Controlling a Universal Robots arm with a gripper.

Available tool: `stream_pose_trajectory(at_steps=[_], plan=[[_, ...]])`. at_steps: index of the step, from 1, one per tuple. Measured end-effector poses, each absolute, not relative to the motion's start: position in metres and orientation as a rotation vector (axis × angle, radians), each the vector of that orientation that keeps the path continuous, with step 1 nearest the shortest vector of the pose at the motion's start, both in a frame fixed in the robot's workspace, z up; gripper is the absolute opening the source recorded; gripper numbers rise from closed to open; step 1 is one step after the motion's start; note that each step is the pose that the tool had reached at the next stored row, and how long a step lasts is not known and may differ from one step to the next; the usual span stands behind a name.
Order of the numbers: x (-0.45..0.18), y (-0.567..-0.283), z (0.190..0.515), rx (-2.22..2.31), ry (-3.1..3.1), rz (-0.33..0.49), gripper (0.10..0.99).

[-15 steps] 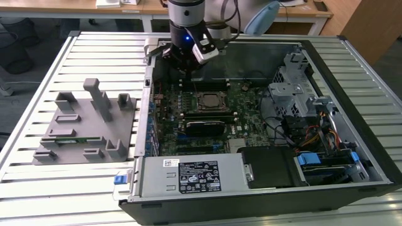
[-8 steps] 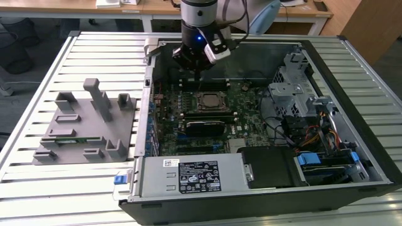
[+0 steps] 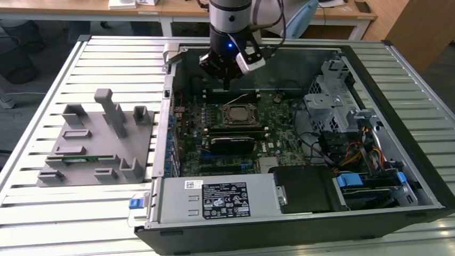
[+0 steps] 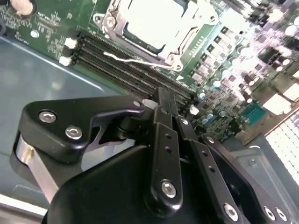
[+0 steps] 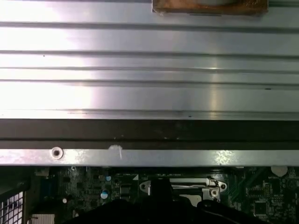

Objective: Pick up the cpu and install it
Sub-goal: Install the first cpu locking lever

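So, status:
tool (image 3: 226,85): hangs over the far part of the open computer case (image 3: 419,176), above the motherboard (image 3: 277,125), just beyond the socket. In the second wrist view its fingers (image 4: 164,116) are pressed together, tips meeting, nothing between them.
tool contact: touching nothing that I can see; the tips sit above the memory slots (image 4: 126,70) next to the socket.
cpu (image 4: 152,21): seated in the socket on the motherboard; silvery-white top shows in the second wrist view. In the exterior view it sits mid-board, near the case centre (image 3: 235,113).
socket frame (image 4: 187,35): metal frame surrounds the cpu; it is not fully latched down.
lever (image 4: 135,59): the socket's thin pale locking lever is raised, reaching out over the memory slots just beside the socket.
fixture (image 3: 96,146): grey holder block on the table (image 3: 42,213), on the exterior view's left, well apart from the tool; a narrow green memory stick (image 3: 85,158) lies in one of its slots.
case interior: drive cage (image 3: 334,90) and cable bundle on the exterior view's right, power supply (image 3: 217,198) at the near edge.
first wrist view: ribbed table (image 5: 149,60) surface, case rim (image 5: 149,156), strip of motherboard (image 5: 93,186) below it.
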State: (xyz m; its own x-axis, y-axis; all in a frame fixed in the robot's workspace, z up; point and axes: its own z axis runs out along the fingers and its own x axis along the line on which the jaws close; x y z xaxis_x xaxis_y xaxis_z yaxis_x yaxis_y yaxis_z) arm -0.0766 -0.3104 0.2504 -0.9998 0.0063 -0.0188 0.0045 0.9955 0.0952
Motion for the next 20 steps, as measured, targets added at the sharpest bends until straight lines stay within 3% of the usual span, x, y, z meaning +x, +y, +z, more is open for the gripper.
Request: stream_pose_trajectory(at_steps=[20], plan=[[-0.0685,-0.3163,0.2421,-0.032,3.121,0.138,0.106]])
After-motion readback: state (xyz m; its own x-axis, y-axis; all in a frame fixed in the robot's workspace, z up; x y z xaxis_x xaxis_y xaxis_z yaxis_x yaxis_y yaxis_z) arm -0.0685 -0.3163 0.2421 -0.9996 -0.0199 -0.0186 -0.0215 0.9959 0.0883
